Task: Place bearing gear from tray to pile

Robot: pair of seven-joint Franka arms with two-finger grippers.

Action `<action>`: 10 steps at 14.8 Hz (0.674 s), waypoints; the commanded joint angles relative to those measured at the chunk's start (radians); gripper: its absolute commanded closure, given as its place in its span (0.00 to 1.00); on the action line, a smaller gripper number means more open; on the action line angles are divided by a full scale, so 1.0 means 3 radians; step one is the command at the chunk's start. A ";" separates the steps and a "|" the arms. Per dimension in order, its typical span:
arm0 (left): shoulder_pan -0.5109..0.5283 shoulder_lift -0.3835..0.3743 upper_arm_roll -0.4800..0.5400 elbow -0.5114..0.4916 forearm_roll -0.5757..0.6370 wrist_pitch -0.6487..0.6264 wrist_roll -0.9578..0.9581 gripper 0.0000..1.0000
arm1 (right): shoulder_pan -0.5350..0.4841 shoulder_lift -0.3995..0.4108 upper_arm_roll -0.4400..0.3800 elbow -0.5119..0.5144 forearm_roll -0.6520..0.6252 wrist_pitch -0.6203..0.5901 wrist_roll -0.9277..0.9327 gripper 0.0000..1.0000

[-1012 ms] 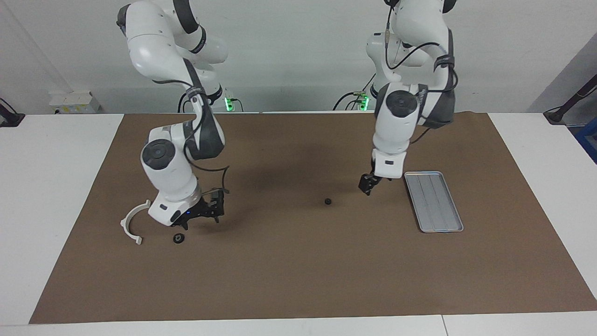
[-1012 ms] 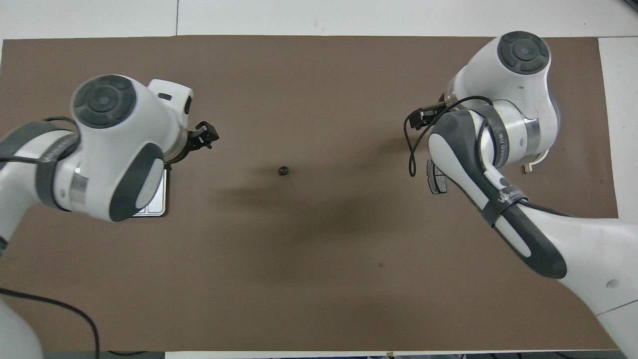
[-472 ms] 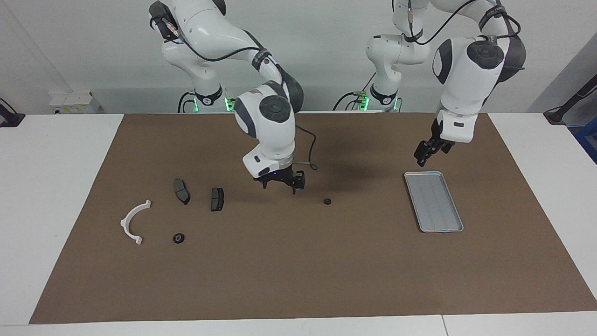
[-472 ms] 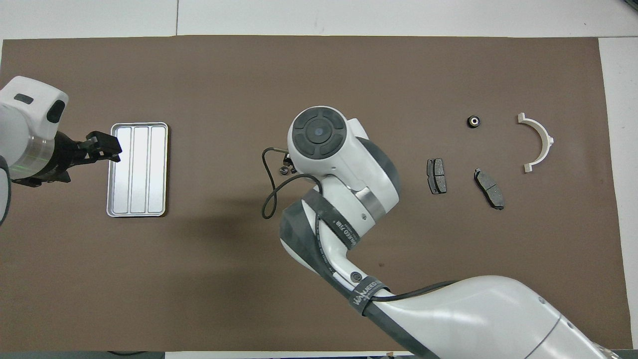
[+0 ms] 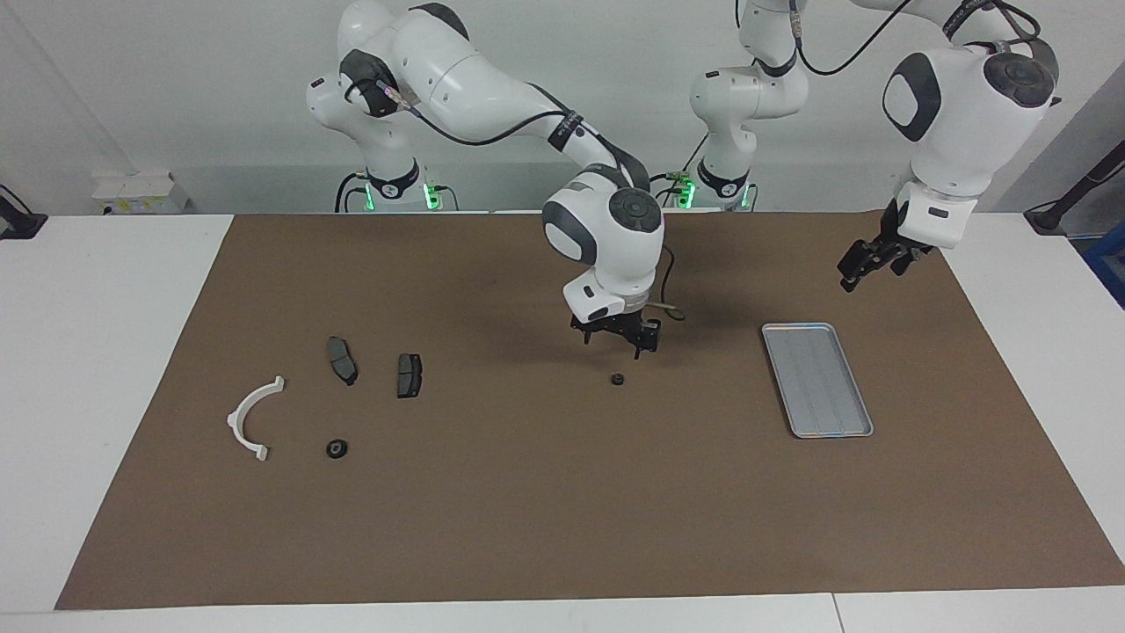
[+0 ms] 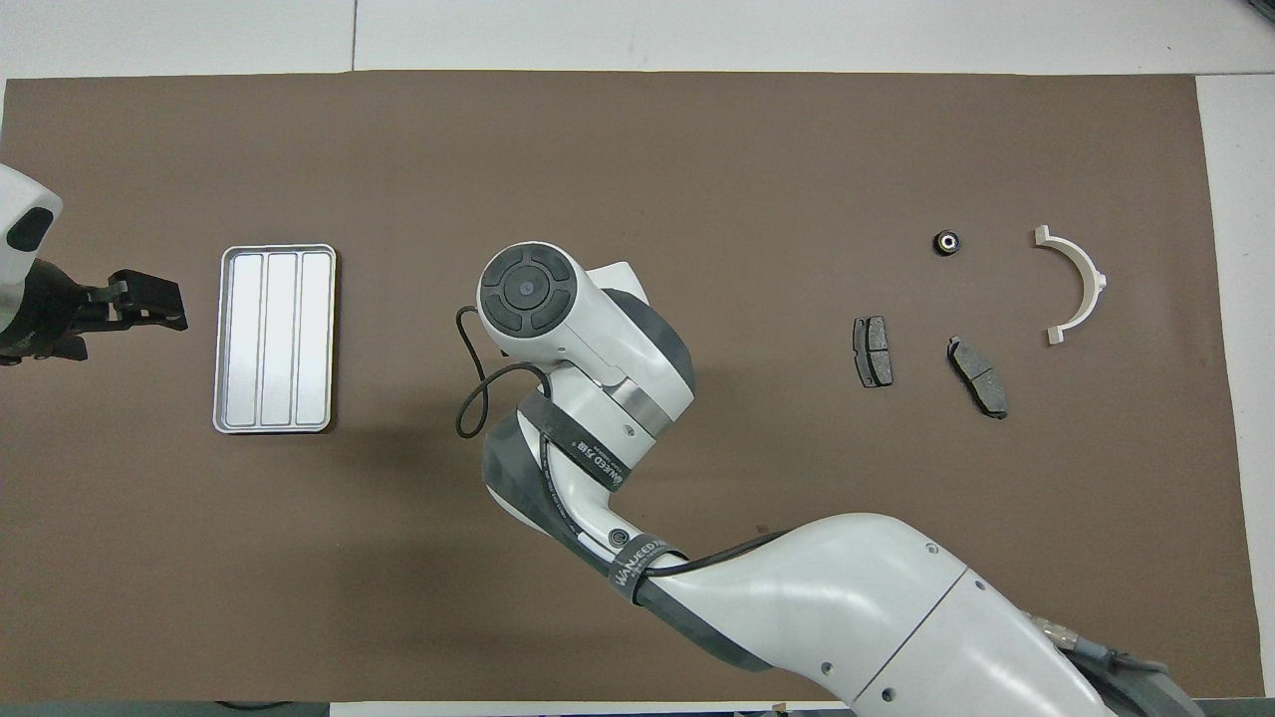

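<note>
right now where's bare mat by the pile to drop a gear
Bare mat runs between the brake pads and the loose gear under the right gripper, and along the mat's edge farthest from the robots. It is crowded among the bracket, the pads and the pile's gear.

right hand (image 5: 624, 339) now over middle gear (image 5: 618, 380), left hand (image 5: 866, 265) withdrawn (off tray (image 5: 817, 379))

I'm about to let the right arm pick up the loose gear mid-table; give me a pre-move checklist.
1. Right gripper open, holding nothing: ok.
2. Right gripper over the bearing gear: ok, raised, not touching.
3. Gear lies on the mat, outside the tray: ok.
4. Left gripper open, waiting clear near the tray: ok.
5. Room in the pile beside the brake pads, white bracket and second gear: ok.
6. Fingers lined up across the gear: cannot tell.
</note>
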 commanded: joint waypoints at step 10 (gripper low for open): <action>0.0192 0.0100 -0.0114 0.0357 -0.0152 -0.0261 0.0231 0.00 | 0.0036 0.0379 -0.0031 0.0136 -0.0201 0.0299 0.0073 0.00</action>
